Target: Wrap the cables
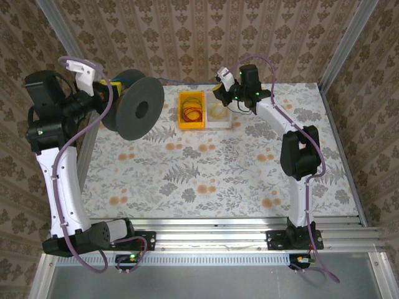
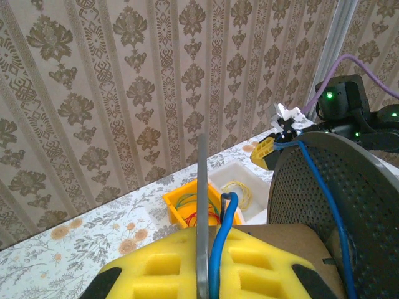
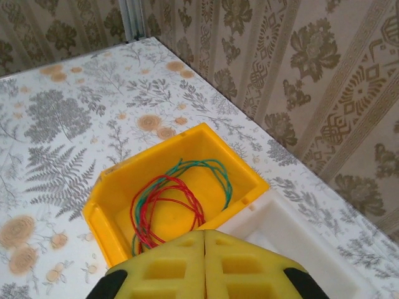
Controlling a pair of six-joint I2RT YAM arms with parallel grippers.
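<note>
Top external gives you the yellow bin (image 1: pixel 181 112) at the far side of the table (image 1: pixel 218 180); take it as your mark. Left of it, your left gripper (image 1: pixel 111 90) holds the black spool (image 1: pixel 132 109) up off the table. Through the left wrist camera, its yellow pads (image 2: pixel 156 268) are clamped on the edge of one spool flange. The blue cable (image 2: pixel 222 240) crosses those pads, runs over the other flange and reaches toward the right gripper (image 1: pixel 222 93). That gripper hangs just right of the yellow bin, over the white bin (image 1: pixel 219 125) that touches it. Your right wrist camera shows its fingers (image 3: pixel 168 268) pressed together; you cannot tell whether they catch the blue cable. Red and green cables (image 3: pixel 181 193) lie coiled inside the yellow bin.
</note>
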